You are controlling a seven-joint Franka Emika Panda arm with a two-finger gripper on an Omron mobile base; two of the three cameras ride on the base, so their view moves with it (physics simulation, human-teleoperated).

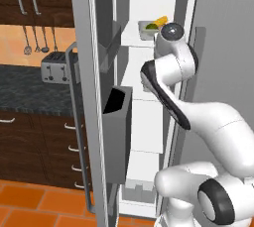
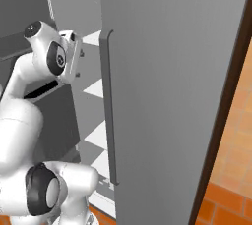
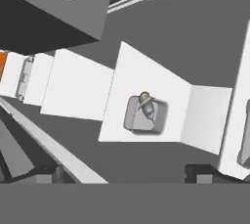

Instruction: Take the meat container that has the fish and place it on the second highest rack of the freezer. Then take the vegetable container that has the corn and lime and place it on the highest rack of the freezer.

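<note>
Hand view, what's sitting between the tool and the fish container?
Nothing stands between them in the hand view. The open tool faces the fish container across bare white shelf and plain grey freezer interior.

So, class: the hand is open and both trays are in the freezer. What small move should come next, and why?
Probably draw the hand straight back out of the freezer. It stands open and empty, the fish lies in its tray on a white shelf, and the corn and lime sit on the top shelf.
</note>
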